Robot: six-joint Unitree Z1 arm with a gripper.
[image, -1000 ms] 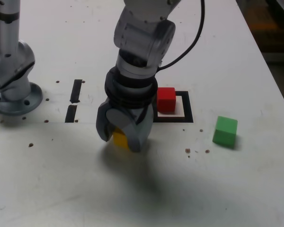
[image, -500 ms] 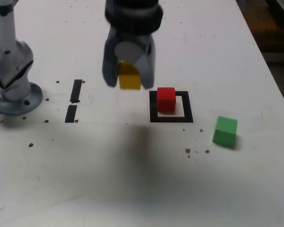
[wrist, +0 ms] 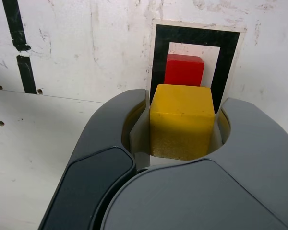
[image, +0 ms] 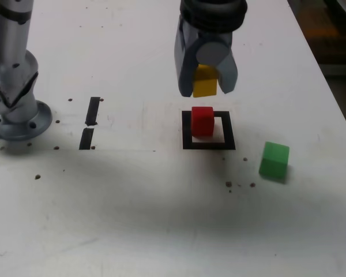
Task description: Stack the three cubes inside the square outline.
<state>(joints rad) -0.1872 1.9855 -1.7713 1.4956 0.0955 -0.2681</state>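
My gripper [image: 206, 86] hangs in the air, shut on the yellow cube [image: 205, 81], a short way above the red cube [image: 202, 120]. The red cube stands inside the black square outline [image: 208, 144], toward its left side in the exterior view. In the wrist view the yellow cube [wrist: 182, 120] sits clamped between the grey jaws, with the red cube [wrist: 184, 70] and the square outline [wrist: 160, 52] just beyond it. The green cube [image: 274, 160] lies on the table to the exterior view's right of the outline, apart from it.
Two short black tape strips [image: 90, 122] lie on the white table at the exterior view's left. The arm's metal base [image: 14, 98] stands at the far left. Small dark holes [image: 239, 184] are in the table near the green cube. The table's right edge [image: 328, 86] runs close by.
The gripper lifted the yellow cube off the table, then carried it to the exterior view's right, from left of the outline to above the red cube.
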